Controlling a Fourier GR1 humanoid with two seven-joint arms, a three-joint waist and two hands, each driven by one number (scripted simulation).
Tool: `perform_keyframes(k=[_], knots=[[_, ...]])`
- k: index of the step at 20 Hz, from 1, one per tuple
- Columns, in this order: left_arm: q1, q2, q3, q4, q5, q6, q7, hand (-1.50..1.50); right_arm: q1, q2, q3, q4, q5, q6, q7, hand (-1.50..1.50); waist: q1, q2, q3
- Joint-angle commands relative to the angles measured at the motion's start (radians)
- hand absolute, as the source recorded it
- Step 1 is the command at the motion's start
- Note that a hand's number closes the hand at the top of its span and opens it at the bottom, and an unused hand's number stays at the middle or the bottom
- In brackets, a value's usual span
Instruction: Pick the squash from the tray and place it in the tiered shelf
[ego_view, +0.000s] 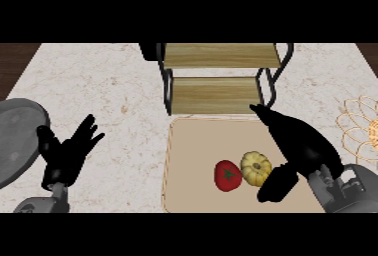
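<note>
On the beige tray (192, 150) at the near middle of the marble desk (111, 85) sits a small, round, pale yellow squash (255, 167) with ribbed lobes, touching a red tomato (228, 175) on its left. The right hand (299, 150) hangs just beside it, fingers straight, thumb apart. Beyond stands the wooden tiered shelf (218, 75). The left hand (68, 152) rests open at the left.

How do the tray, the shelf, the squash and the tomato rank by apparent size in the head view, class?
1. Tray and shelf: the tray looks bigger.
2. Squash and tomato: near equal, both far smaller.
</note>
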Motion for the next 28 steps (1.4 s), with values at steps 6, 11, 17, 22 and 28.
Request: perform_keyframes(k=[6, 11, 17, 22, 28], knots=[[-0.012, 0.03, 0.036, 0.008, 0.022, -0.022, 0.077, 0.0, -0.04, 0.064, 0.059, 0.009, 0.096, 0.049, 0.244, -1.5, -0.008, 0.003, -0.006], [0.057, 0.023, 0.018, -0.07, 0.0, -0.022, 0.075, 0.0, 0.059, 0.118, 0.094, 0.059, 0.226, -0.006, 0.163, -1.5, -0.004, 0.003, -0.004], [0.068, -0.006, 0.024, 0.007, -0.023, -0.027, 0.01, 0.0, 0.088, 0.134, 0.094, 0.094, 0.286, 0.032, 0.128, -1.5, -0.007, 0.005, -0.005], [-0.039, -0.021, 0.033, 0.036, -0.035, 0.003, 0.069, 0.0, 0.069, 0.189, 0.093, 0.231, 0.374, 0.016, 0.077, -1.5, -0.008, 0.007, -0.005], [-0.015, -0.023, 0.058, 0.077, -0.023, -0.05, 0.024, 0.0, 0.162, 0.226, 0.111, 0.278, 0.512, -0.04, -0.014, -1.5, -0.009, 0.007, -0.005]])
